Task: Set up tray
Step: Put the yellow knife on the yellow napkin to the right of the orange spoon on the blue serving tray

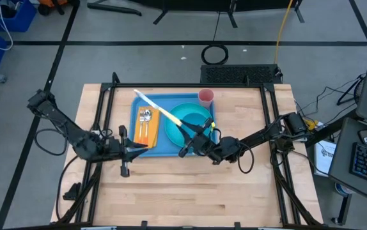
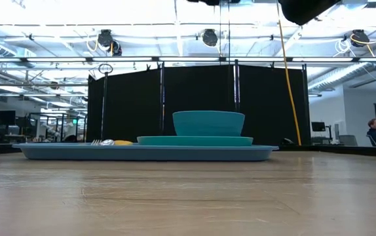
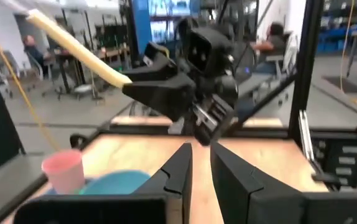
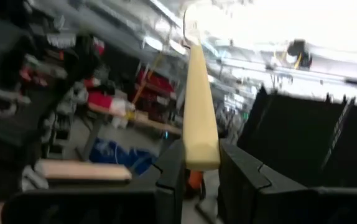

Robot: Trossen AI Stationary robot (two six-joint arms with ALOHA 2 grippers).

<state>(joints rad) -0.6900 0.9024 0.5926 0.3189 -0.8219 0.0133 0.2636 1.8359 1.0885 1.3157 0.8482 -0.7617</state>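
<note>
The right gripper (image 1: 190, 135), at frame centre over the light-blue tray (image 1: 135, 150), pinches the butt of a table knife with a pale-yellow handle (image 1: 158, 110). For a clean placement I'd lower it gently, level, and let go only once it rests clear of the teal bowl (image 1: 188, 119) (its tip points to the upper left). The left gripper (image 1: 139, 148) hovers at the tray's lower-left edge, fingers narrowly apart, holding nothing. Count: one tray, one teal plate (image 2: 194, 140), one bowl, one pink cup (image 1: 206, 97), one orange napkin (image 1: 146, 133) bearing a fork and a spoon
</note>
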